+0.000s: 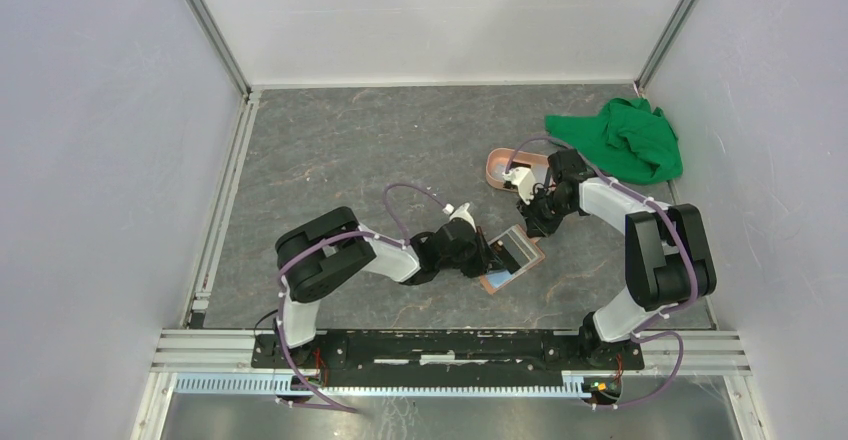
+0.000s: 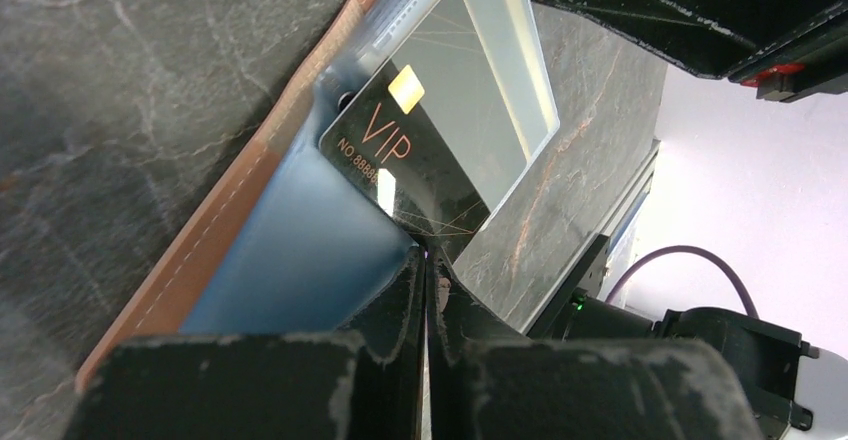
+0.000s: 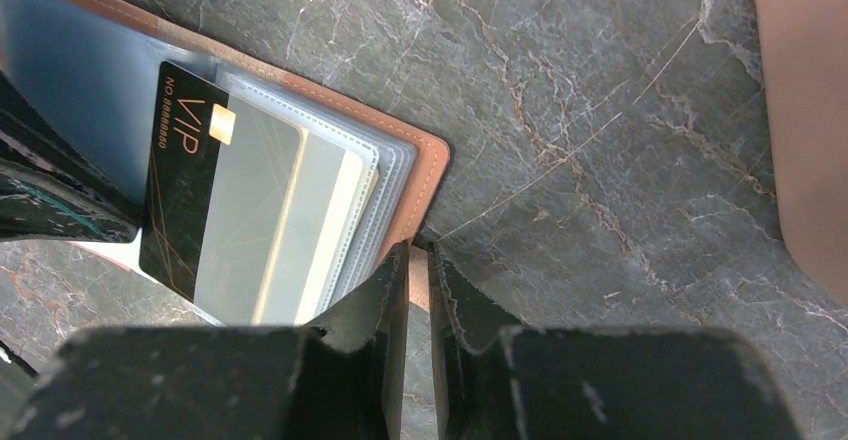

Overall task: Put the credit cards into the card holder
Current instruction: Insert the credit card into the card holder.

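From above, the card holder (image 1: 512, 260) is lying open on the table (image 1: 350, 150), a little right of the middle and nearer the near edge than the far one. The left gripper (image 1: 487, 253) is reaching it from the left and the right gripper (image 1: 535, 225) from the far right, so both are at it, one on each side. In the left wrist view, the left jaws are clenched together on what looks like the trailing corner of the black card (image 2: 400, 155). The card's short axis is running straight away from the fingertips into the clear sleeve (image 2: 500, 80), with roughly half already under the plastic. In the right wrist view, the exposed end of the card is pointing toward the left gripper and the buried end toward the right one. The right jaws are standing almost together astride the holder's tan rim, apparently nipping it to brace it. The coming move is likely turning on the left arm pushing along that axis, toward the braced rim.
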`<state>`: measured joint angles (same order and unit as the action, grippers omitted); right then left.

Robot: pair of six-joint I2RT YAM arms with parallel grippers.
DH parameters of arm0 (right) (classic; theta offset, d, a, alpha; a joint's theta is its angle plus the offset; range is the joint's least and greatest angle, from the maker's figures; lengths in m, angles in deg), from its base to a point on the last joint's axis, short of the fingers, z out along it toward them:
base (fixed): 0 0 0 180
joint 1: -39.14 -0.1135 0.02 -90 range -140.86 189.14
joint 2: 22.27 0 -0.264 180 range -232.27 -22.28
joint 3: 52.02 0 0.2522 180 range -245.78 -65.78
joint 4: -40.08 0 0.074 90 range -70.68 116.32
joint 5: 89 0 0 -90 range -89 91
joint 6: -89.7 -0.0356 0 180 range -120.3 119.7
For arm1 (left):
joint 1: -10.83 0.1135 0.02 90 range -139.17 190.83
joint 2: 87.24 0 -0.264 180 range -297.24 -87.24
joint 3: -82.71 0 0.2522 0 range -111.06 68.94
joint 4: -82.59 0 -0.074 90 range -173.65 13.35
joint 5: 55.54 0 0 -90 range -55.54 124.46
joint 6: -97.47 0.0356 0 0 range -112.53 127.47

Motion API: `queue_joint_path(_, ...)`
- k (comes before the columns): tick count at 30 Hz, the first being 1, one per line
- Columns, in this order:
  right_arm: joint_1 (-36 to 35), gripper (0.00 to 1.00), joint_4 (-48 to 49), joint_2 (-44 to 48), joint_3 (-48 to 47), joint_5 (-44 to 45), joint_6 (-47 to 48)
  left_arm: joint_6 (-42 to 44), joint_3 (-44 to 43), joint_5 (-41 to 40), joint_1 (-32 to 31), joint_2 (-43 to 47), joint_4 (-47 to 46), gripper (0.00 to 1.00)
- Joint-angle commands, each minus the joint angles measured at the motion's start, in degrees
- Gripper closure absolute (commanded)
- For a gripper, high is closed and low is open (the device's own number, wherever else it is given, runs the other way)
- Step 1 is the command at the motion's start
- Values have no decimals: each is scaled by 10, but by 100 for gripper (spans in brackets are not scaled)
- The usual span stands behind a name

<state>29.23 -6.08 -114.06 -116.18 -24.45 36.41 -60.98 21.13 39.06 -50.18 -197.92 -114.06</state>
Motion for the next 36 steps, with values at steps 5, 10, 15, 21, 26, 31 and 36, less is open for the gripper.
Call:
queue_joint_path(5,-13,82,-18,-10,-14,-18,12,40,-52,-12,-2,-27,19,96)
queue_joint_path(10,-15,82,-21,-11,-15,-23,13,49,-74,-14,3,-35,29,96)
queue_joint_path(15,-17,82,-24,-12,-16,-31,17,59,-92,-13,12,-45,37,96)
queue_joint_path(21,-18,83,-31,-10,-19,-49,21,74,-95,-16,21,-38,42,95)
queue_joint_path(26,-17,82,-31,-10,-19,-50,21,90,-82,-28,22,-10,36,93)
queue_joint_path(31,-18,82,-32,-12,-19,-54,22,102,-82,-32,24,5,34,90)
queue_joint_path(36,-19,82,-35,-16,-20,-67,25,103,-97,-21,24,-6,32,90)
